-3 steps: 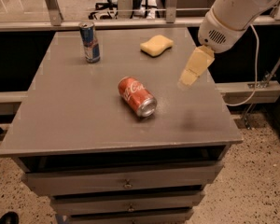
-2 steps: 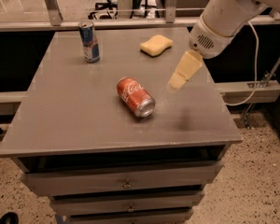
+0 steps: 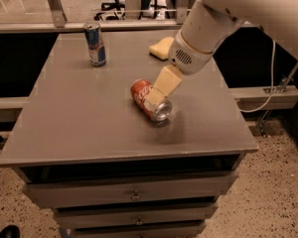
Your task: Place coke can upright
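Note:
The red coke can [image 3: 145, 97] lies on its side near the middle of the grey table top [image 3: 89, 118], its silver end pointing toward the front right. My gripper [image 3: 159, 94] hangs from the white arm [image 3: 203, 31] and sits directly over the can's right part, its cream-coloured fingers [image 3: 165, 83] pointing down at it and covering part of the can.
A slim blue-and-silver can [image 3: 95, 44] stands upright at the back left. A yellow sponge [image 3: 161, 47] lies at the back, partly behind the arm. Drawers [image 3: 134, 195] sit below the front edge. A white cable [image 3: 268, 88] hangs at the right.
The gripper has moved left and down from the table's right side to just over the coke can. The can has moved slightly to the right.

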Controlling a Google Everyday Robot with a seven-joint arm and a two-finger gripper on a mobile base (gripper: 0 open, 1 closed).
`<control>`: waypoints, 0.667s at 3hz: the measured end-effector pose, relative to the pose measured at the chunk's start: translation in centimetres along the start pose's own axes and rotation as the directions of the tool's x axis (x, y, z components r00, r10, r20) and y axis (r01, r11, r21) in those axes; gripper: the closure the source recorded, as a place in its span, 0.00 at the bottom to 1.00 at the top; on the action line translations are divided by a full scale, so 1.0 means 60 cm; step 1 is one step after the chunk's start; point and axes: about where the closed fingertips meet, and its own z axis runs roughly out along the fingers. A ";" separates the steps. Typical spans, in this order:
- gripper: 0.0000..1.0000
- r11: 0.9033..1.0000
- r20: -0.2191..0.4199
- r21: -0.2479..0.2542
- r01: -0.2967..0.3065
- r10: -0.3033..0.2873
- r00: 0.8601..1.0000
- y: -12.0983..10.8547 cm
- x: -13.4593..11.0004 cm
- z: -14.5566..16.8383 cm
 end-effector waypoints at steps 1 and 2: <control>0.00 1.000 0.006 -0.010 0.003 -0.003 1.000 0.026 -0.038 0.032; 0.00 1.000 0.005 0.003 -0.004 0.004 1.000 0.040 -0.073 0.048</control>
